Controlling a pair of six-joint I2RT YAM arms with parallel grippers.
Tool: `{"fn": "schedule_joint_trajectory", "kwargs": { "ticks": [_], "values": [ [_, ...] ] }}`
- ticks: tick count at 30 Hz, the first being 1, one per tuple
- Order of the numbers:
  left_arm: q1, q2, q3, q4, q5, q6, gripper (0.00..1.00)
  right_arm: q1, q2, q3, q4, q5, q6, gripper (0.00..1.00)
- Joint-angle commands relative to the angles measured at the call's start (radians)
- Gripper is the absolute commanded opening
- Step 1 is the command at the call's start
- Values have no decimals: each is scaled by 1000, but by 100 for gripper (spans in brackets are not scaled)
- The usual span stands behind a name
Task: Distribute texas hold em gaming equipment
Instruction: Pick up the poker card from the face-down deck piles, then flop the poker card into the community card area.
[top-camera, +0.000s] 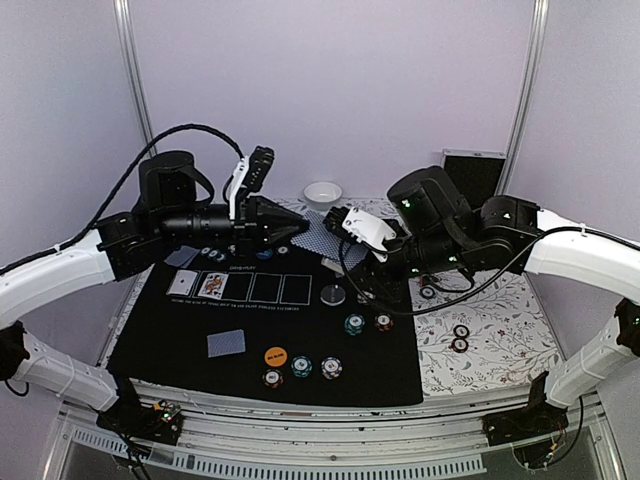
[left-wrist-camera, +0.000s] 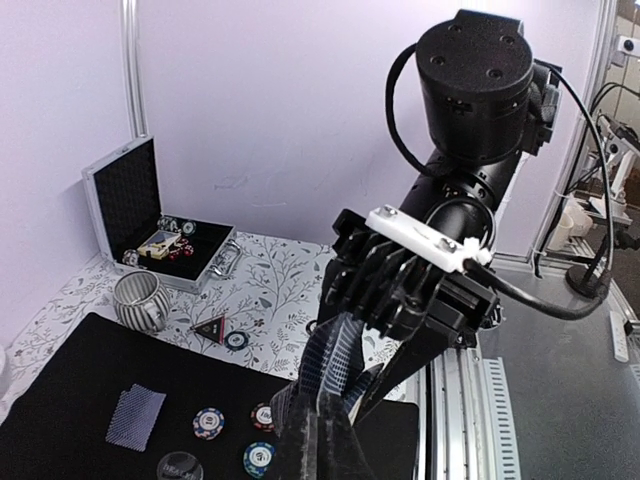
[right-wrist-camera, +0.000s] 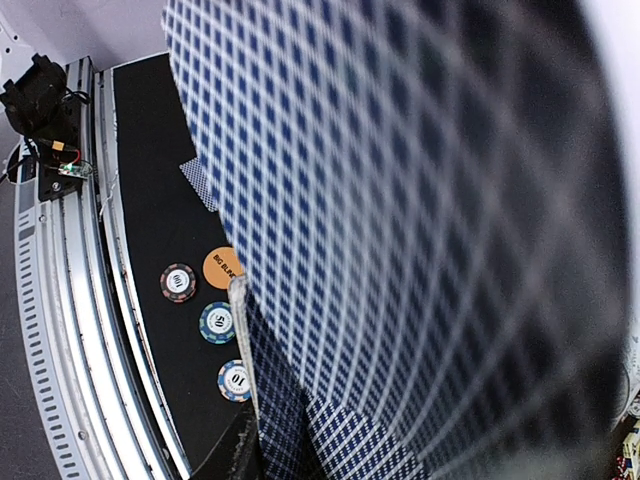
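Both claws clamp playing cards (top-camera: 318, 238) — (blue-backed).

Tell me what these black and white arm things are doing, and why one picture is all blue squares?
They are two robot arms with pinching claws, setting up a poker game. The big picture looks down from above. The other two come from small cameras on each arm's wrist.

On the black mat lie poker chips, an orange disc, face-up cards and a face-down card. A white bowl sits at the back, and a metal mug and an open case are off to one side.

The right claw is gripping a deck of cards. The blue squares are the card backs, right up against its camera. The left claw is shut on the deck's other edge, maybe to pull a card off.
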Motion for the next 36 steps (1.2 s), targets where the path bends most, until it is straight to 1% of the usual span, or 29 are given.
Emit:
{"fn": "schedule_joint_trajectory", "kwargs": {
  "ticks": [1, 4, 6, 8, 10, 12, 14, 16, 18, 20, 21, 23, 25, 26, 28, 33, 36],
  "values": [
    [35, -58, -29, 5, -29, 52, 0, -1, -31, -11, 25, 15, 1, 4],
    [77, -102, -17, -78, -141, 143, 0, -3, -37, -17, 25, 15, 2, 4],
    [127, -141, -27, -110, -235, 225, 0, -4, -43, -25, 25, 15, 2, 4],
    [176, -165, -51, -118, -365, 347, 0, -6, -48, -31, 26, 14, 2, 4],
    [217, -160, -93, -106, -483, 511, 0, -7, -51, -34, 31, 10, 2, 4],
    [262, -135, -179, -47, -556, 697, 0, -7, -55, -37, 35, 7, 0, 4],
    [330, -97, -289, 52, -559, 894, 0, -7, -61, -43, 39, 5, -2, 4],
    [392, -42, -370, 168, -530, 1017, 0, -7, -72, -51, 43, 3, -1, 4],
    [471, 19, -406, 253, -451, 1025, 0, -7, -85, -58, 43, 3, 1, 4],
    [515, 90, -429, 308, -406, 1066, 0, -7, -93, -65, 43, 2, 3, 4],
    [521, 134, -443, 345, -412, 1110, 0, -8, -98, -68, 43, 3, 5, 4],
    [522, 223, -490, 472, -422, 1177, 0, -8, -105, -77, 46, 3, 8, 4],
    [518, 273, -528, 611, -395, 1170, 0, -8, -110, -82, 46, 4, 11, 4],
    [517, 290, -535, 648, -365, 1156, 0, -7, -111, -83, 46, 5, 13, 4],
    [505, 319, -537, 680, -326, 1153, 0, -7, -113, -84, 46, 7, 13, 4],
    [485, 395, -542, 697, -309, 1162, 0, -7, -121, -84, 47, 8, 19, 4],
    [474, 424, -543, 641, -265, 1150, 0, -7, -120, -81, 45, 9, 19, 4]
  ]
}}
